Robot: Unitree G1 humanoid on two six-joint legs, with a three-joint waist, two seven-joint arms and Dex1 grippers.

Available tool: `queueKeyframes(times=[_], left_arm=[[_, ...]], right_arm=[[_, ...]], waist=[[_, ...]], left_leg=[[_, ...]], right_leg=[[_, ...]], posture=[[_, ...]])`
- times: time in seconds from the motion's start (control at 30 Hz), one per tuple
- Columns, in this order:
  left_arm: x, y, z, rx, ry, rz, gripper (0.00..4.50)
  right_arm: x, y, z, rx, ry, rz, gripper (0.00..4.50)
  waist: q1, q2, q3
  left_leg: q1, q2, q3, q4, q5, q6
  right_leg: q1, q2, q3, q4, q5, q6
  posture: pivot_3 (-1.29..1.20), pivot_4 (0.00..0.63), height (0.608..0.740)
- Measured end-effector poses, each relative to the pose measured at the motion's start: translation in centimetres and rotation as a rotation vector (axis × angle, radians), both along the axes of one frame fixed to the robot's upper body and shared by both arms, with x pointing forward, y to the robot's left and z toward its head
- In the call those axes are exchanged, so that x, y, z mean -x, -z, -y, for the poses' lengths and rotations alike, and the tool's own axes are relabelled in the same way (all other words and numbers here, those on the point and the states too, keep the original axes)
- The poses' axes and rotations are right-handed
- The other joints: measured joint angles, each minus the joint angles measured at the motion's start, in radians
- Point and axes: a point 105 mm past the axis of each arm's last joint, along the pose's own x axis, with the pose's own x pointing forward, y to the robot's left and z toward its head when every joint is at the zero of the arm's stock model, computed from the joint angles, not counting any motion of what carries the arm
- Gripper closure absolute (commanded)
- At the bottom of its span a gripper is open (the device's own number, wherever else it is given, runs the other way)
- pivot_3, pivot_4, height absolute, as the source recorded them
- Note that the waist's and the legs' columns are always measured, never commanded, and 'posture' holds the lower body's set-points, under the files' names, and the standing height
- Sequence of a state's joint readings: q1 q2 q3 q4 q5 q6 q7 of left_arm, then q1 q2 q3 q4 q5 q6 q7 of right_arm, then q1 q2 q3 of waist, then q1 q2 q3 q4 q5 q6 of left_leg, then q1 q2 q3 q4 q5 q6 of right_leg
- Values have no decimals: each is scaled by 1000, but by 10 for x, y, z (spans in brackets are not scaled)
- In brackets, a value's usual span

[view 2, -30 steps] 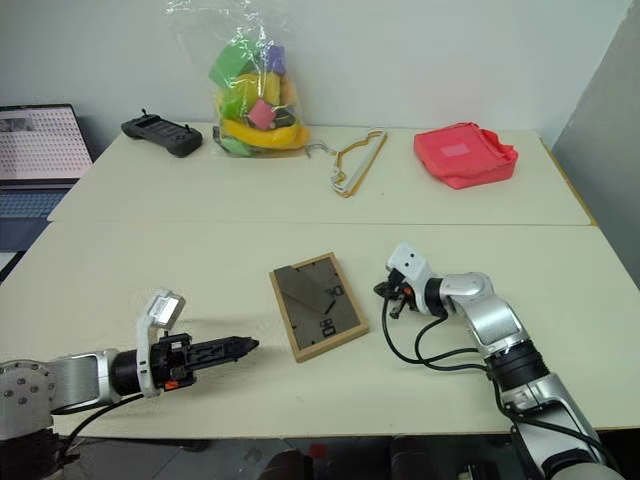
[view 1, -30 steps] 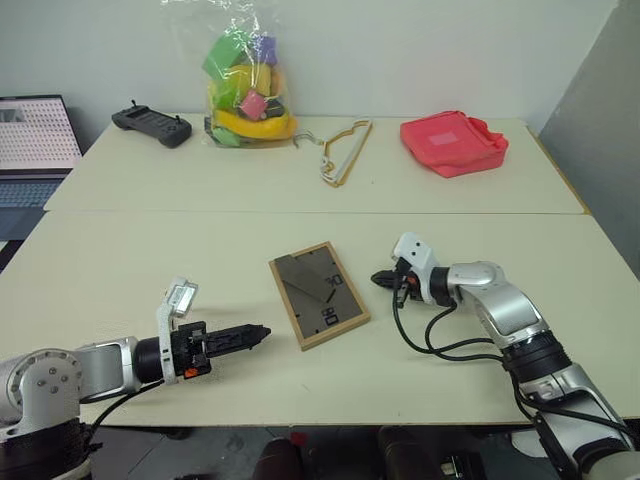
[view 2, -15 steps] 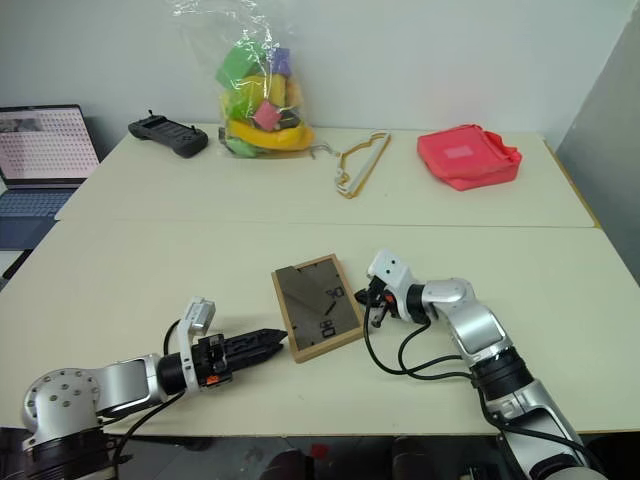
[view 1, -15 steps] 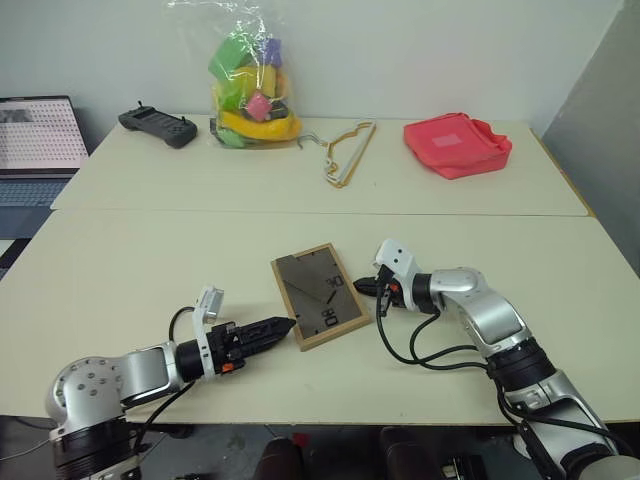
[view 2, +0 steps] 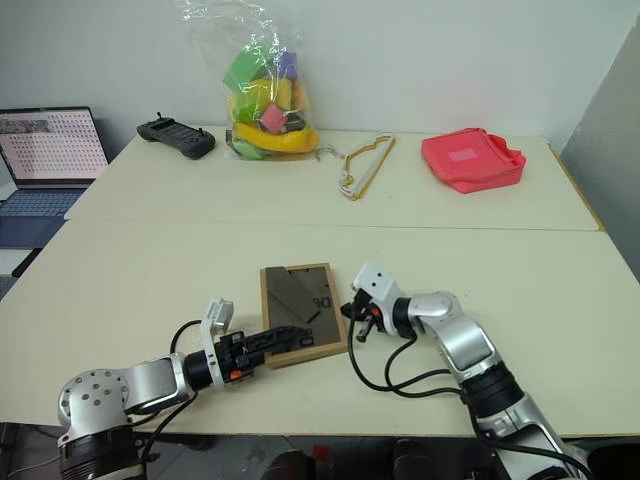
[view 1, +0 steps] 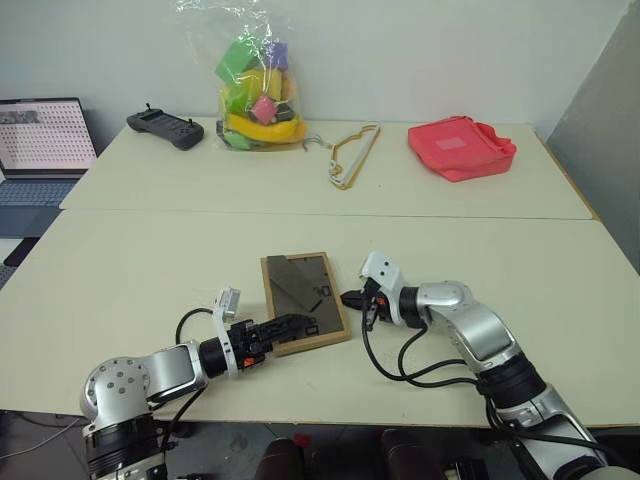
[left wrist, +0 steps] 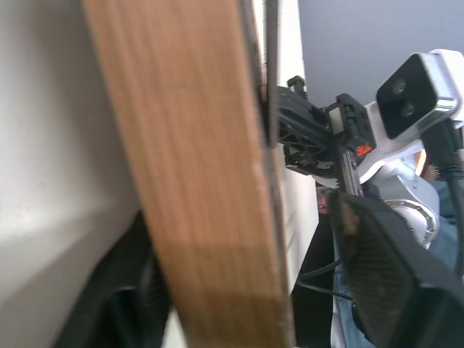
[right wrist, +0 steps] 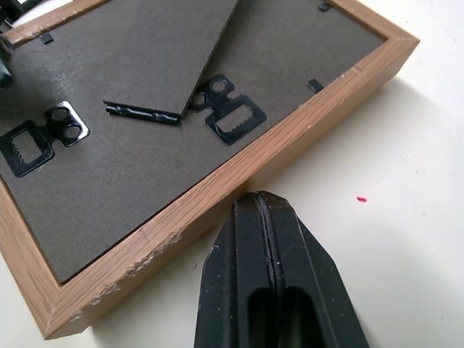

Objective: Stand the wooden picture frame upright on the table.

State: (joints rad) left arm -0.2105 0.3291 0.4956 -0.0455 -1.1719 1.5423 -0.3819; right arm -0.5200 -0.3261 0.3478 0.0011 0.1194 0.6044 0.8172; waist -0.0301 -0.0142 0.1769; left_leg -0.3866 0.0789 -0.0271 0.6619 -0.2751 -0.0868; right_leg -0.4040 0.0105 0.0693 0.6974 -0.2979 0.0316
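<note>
The wooden picture frame (view 1: 298, 290) lies flat on the table (view 1: 150, 260) with its dark brown back and folded easel stand facing up. My left gripper (view 1: 293, 323) is open at the frame's near left corner. In the left wrist view its fingers (left wrist: 384, 290) straddle the light-wood edge (left wrist: 196, 181), and a gap shows beside one of them. My right gripper (view 1: 349, 298) is shut, and its tip (right wrist: 262, 199) rests against the frame's right edge (right wrist: 239, 174).
On the far table stand a clear bag of coloured toys (view 1: 255, 90), a black controller (view 1: 165, 127), a hanger (view 1: 350, 155) and a red pouch (view 1: 460, 147). A laptop (view 1: 45, 135) sits at the far left. A black cable (view 1: 400, 355) loops under my right wrist.
My left gripper has reached rightward to the frame's near corner. My shut right gripper has moved left against the frame's right edge, and the frame has slid left and turned squarer. The camera shifted too.
</note>
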Motion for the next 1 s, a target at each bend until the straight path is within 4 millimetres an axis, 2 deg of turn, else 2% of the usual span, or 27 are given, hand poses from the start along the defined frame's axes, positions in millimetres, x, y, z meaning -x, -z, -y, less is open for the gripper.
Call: queueKeyframes(times=[0.17, 0.23, 0.37, 0.4, 0.5, 0.57, 0.6, 0.7, 0.8, 0.87, 1.0], left_arm=[[-1, 1, 4, 4, 17, -9, 2975], [-2, -4, 6, 10, 30, 10, 3193], [-4, -6, 8, 4, 38, 20, 3211], [-6, -7, 8, 1, 38, 22, 3211], [-18, -19, 3, -34, 28, 59, 3211], [-24, -33, -5, -50, 14, 106, 3211], [-27, -45, -7, -55, 23, 142, 3211], [-30, -73, -5, -44, 68, 243, 3211], [-27, -76, -5, -87, 105, 252, 3211], [-25, -73, -3, -111, 131, 247, 3211], [-26, -76, -1, -116, 139, 264, 3211]], right_arm=[[-2, 0, 2, 3, 17, 8, 4500], [-4, -2, 3, -4, 30, 13, 4500], [-7, -7, 11, -37, 51, -4, 4500], [-8, -9, 16, -42, 61, -6, 4163], [-19, -31, 47, -78, 115, -9, 3566], [-26, -58, 62, -133, 131, 4, 3083], [-26, -78, 63, -193, 102, -13, 2873], [-10, -133, 48, -347, -80, -45, 2194], [1, -163, 25, -410, -232, -60, 1483], [1, -165, 13, -397, -272, -67, 1040], [-8, -152, -14, -359, -301, -79, 185]], waist=[[-1, 0, 0], [0, 0, 0], [0, -1, 0], [1, -1, 1], [1, -4, 3], [-1, -4, 3], [-4, -4, 5], [-13, -4, 6], [-23, -4, 6], [-24, -4, 6], [-24, -4, 6]], left_leg=[[0, 0, 0, 0, 0, 0], [-1, 0, 0, 0, 0, 0], [-1, 0, -1, 0, 0, 0], [-2, 0, -1, 0, 0, 0], [-4, 0, -1, 1, 0, 0], [-4, 0, -1, 0, 0, 0], [-6, 1, -2, 0, 0, 0], [-6, 2, -2, -2, 0, -1], [-6, 2, -2, -2, 1, -1], [-6, 2, -2, -1, 0, 0], [-8, 2, -2, 0, 0, -1]], right_leg=[[0, 0, 0, 0, 0, 0], [0, 0, 0, 0, 0, 0], [-1, 0, 0, 0, 0, 0], [-1, 0, -1, 0, 0, 0], [-2, 0, -1, 0, 0, 0], [-3, 1, -1, 0, 0, 0], [-4, 1, -1, 0, 0, 0], [-5, 2, -1, -1, 0, 0], [-5, 2, -1, -2, 0, 0], [-5, 2, -1, -1, 0, 0], [-6, 1, -2, -1, 0, 0]], posture=[[0, 150, 740], [0, 150, 740], [0, 150, 740], [0, 150, 740], [0, 150, 740], [0, 150, 740], [0, 150, 740], [0, 150, 740], [0, 150, 740], [0, 150, 740], [0, 150, 740]])
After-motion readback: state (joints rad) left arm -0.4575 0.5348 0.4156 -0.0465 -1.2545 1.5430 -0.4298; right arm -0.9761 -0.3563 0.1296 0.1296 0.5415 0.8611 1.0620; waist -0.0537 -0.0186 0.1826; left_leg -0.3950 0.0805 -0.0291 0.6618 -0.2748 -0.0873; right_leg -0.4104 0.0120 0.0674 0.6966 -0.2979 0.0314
